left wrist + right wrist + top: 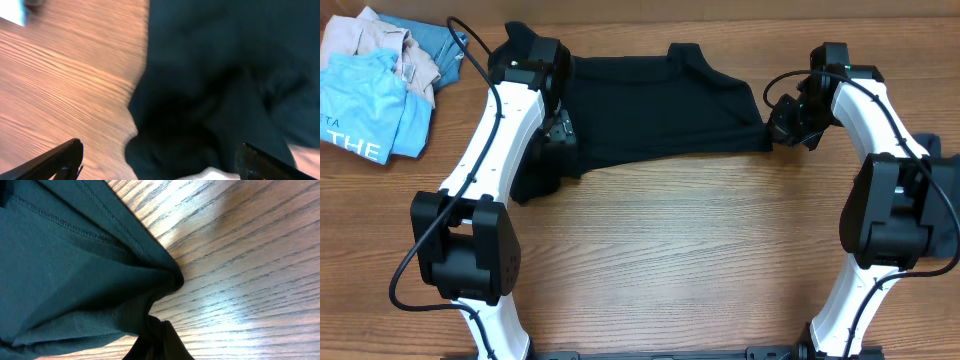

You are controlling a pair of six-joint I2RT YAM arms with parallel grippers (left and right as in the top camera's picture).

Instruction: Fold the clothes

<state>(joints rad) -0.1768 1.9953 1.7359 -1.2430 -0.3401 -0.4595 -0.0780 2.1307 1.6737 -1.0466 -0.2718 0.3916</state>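
Observation:
A large black T-shirt lies spread across the far middle of the wooden table, collar toward the back. My left gripper hovers over its bunched left side and stands open. In the left wrist view both fingertips frame the shirt's rumpled edge with nothing between them. My right gripper is shut on the shirt's right corner. The right wrist view shows the fabric pulled to a point into the closed fingers.
More clothes are heaped at the back left corner: a light-blue one with white letters, a beige one and a teal one. A dark cloth shows at the right edge behind the right arm.

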